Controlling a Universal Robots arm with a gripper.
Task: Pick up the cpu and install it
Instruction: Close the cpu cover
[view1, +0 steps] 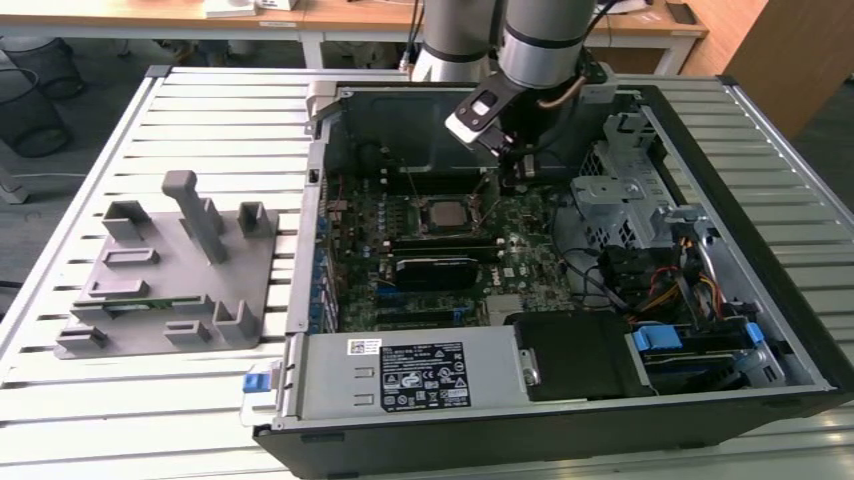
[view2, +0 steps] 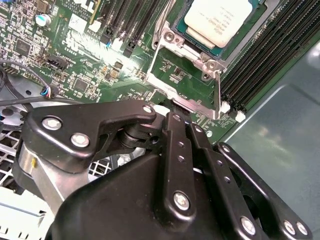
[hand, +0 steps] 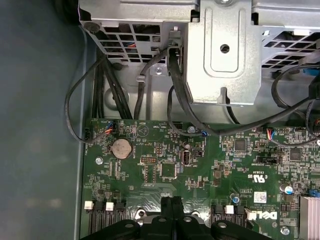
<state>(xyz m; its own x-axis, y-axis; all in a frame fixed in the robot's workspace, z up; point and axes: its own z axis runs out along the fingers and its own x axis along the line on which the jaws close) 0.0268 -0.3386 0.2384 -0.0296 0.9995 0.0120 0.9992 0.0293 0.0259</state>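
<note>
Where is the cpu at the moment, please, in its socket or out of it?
In: the cpu lies flat within the socket's metal frame on the motherboard.

The arm (view1: 541, 30) stands steeply over the fingers, its grey tube ending in a wrist (view1: 487, 110) that carries a white-and-black block on one side. Below the wrist, the gripper (view1: 515, 180) points straight down. In the second wrist view the two black fingers (view2: 172, 165) lie flat against each other along their length. In the first wrist view the fingertips (hand: 167, 202) meet with just a thin seam between them. The outer links (view2: 100, 122) fold in close on either side of the fingers.
</note>
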